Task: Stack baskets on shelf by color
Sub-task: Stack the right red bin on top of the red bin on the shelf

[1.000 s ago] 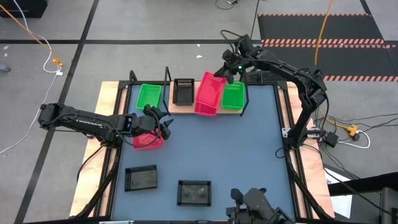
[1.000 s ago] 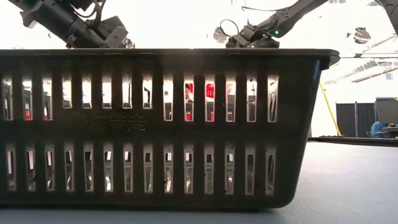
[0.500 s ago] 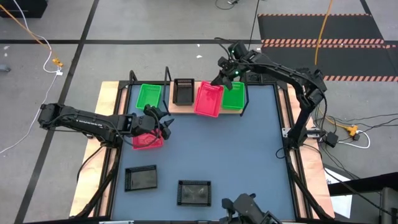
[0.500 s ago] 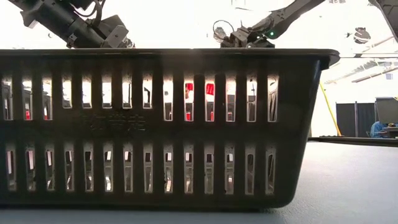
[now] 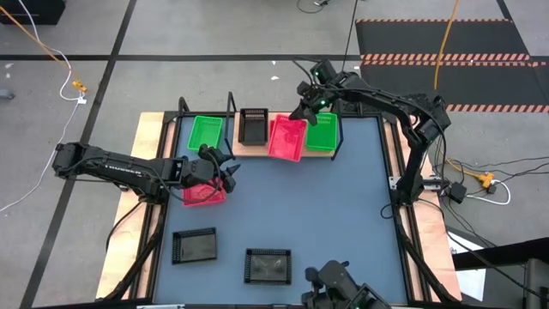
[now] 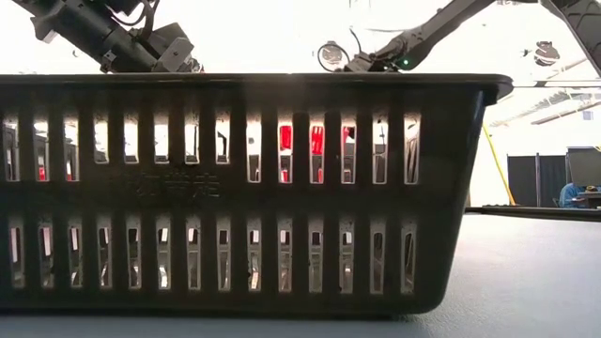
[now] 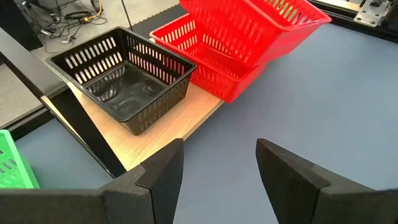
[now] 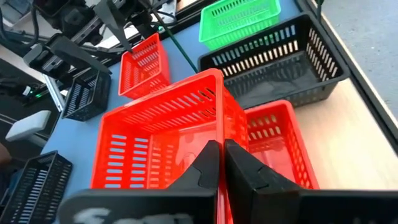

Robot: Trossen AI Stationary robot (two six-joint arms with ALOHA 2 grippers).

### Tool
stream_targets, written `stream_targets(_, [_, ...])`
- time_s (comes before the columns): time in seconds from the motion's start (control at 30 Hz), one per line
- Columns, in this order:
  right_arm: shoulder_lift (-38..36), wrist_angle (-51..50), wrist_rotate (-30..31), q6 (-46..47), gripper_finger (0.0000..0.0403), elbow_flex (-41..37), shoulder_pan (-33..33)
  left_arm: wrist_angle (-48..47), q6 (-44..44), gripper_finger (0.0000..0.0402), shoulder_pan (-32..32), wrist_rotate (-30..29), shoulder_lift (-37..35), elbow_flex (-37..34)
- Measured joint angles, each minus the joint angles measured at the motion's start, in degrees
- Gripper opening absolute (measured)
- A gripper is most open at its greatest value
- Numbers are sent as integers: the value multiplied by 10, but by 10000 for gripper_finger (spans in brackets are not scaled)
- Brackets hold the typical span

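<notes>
Right gripper (image 5: pixel 302 109), upper centre of the high view, clamps the rim of a tilted pink-red basket (image 5: pixel 287 137) over another on the shelf (image 5: pixel 249 148). Left gripper (image 5: pixel 225 166), centre left, is spread open and empty above a pink-red basket on the table (image 5: pixel 202 195).

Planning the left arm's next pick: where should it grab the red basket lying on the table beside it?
Probably a long side wall of the red basket, from straight above. It sits upright with its mouth open, so one finger can drop inside and one outside the thin rim. The left gripper, open, hangs beside it.
</notes>
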Motion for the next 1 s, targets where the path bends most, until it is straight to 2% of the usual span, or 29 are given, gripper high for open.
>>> stream_targets(0.27, [0,2,8,-40,3,0,-20,0,-3,202,0,1,0,0])
stream_targets(0.6, [0,11,10,-105,3,0,-3,0,-8,202,0,1,0,0])
stream_targets(1.0, [-2,10,-26,-4,3,0,-6,-4,-7,202,0,1,0,0])
